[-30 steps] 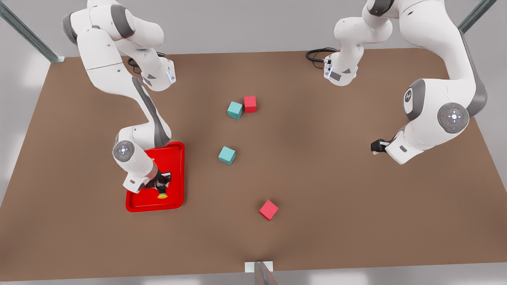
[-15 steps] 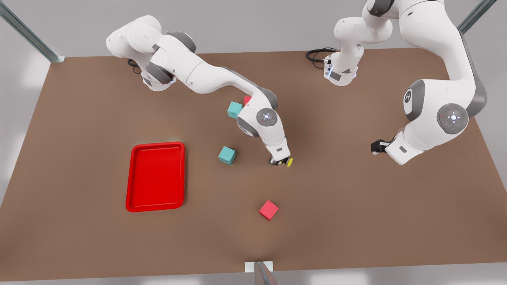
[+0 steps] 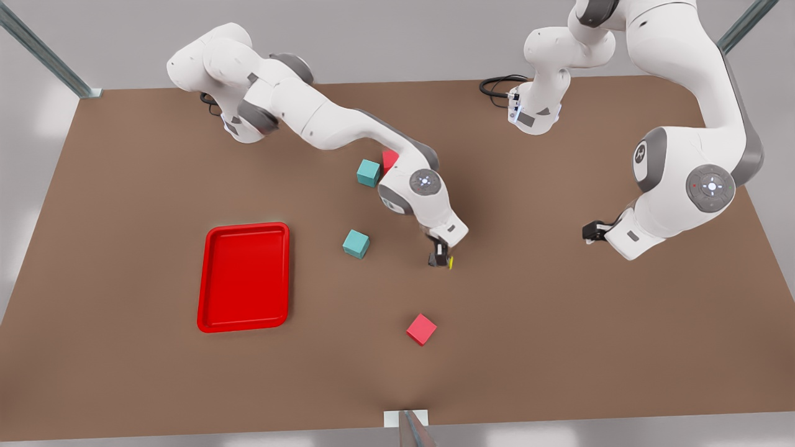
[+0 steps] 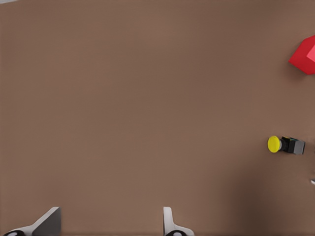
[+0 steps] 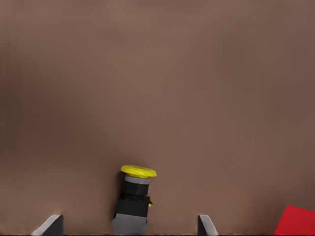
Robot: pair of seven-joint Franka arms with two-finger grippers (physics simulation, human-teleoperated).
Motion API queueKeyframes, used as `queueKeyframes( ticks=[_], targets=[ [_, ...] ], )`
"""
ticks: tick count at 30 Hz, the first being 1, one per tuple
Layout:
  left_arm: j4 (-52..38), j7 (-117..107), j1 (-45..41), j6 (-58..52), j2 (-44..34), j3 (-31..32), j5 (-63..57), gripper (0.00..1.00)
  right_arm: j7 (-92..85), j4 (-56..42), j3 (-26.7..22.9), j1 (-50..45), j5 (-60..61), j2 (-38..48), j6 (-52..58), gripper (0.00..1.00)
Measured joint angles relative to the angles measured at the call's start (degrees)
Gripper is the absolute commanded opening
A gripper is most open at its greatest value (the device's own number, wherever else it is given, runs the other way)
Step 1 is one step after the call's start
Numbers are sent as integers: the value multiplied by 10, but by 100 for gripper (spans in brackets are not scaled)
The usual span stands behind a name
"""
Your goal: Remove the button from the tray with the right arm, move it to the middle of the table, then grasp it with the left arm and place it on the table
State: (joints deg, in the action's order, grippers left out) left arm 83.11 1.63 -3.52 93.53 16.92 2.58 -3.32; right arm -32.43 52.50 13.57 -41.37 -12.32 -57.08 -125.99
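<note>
A: Right gripper state?
B: It was open, not clamped. The button sat right at its tip, just below centre of the front view, yellow cap towards the front view's right. In the right wrist view the button was close in, with its dark body at the frame edge.
A: Left gripper?
B: Jaws spread, nothing between them. Parked at the front view's right, over bare table, that arm waiting. Its wrist view had the button far off at the right edge, lying sideways.
A: Tray?
B: Centre-left of the front view, well apart from the button.
A: Clutter?
B: One teal cube between tray and right gripper. A second teal cube was above it, with a red cube beside it, partly hidden by the right arm. Another red cube was below the button.
</note>
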Motion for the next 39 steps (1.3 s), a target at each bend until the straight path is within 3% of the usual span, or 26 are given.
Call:
queueKeyframes(
  ticks=[6, 9, 13, 18, 23, 39],
  targets=[
    [-66, -83, -43, 17, 45, 22, 5, 100, 24, 168, -5, 322, 54, 295, 146, 100],
    [-82, -202, -145, 17, 68, 26, 4, 100, 90, 179, -45, 378, 67, 353, 250, 100],
    [-91, -398, -255, 6, 117, 26, -11, 100, 152, 369, -110, 435, 73, 488, 273, 100],
    [-137, -626, -263, 46, 247, 21, -10, 100, 225, 385, -142, 438, 78, 481, 269, 100],
    [-138, -790, -253, 111, 300, 19, -4, 100, 283, 377, -141, 405, 78, 478, 264, 100],
    [-41, -1131, -288, 258, 316, 19, -23, 100, 389, 365, -140, 405, 79, 465, 257, 100]
  ],
)
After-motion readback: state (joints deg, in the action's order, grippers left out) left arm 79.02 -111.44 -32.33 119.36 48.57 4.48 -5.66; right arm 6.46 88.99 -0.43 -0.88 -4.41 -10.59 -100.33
